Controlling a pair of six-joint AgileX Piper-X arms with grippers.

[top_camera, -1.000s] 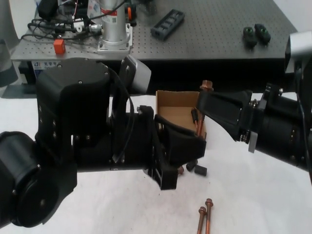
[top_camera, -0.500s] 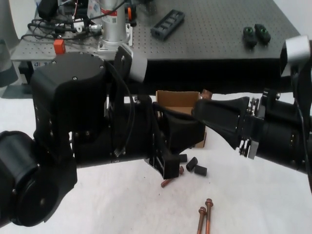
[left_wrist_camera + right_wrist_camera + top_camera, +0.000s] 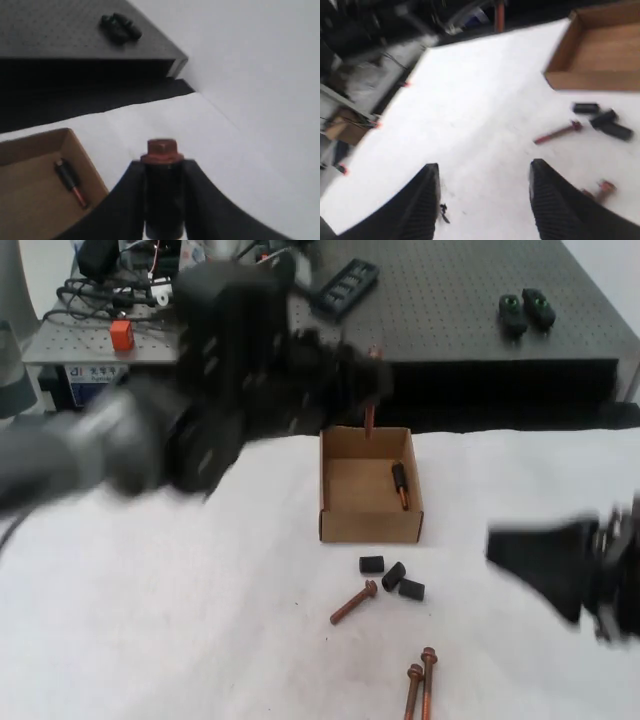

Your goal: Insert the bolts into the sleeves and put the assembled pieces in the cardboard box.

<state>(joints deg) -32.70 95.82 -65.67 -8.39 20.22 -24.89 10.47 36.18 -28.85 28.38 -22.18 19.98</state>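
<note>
White sheet (image 3: 200, 620) across the front of the bench. Behind it sits the black perforated board (image 3: 470, 330): two black knobs (image 3: 525, 310) side by side near its right end, and a dark slotted block (image 3: 345, 285) nearer the middle. Far left, an orange block (image 3: 121, 335) just beside a tangle of cables (image 3: 110, 290).

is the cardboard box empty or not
Not empty: one sleeved bolt lies inside the cardboard box, near one side wall.

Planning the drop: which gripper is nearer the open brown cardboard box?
Left. The left gripper, holding a black-sleeved copper bolt, hangs above the rear edge of the cardboard box; the right gripper is apart, open.
</note>
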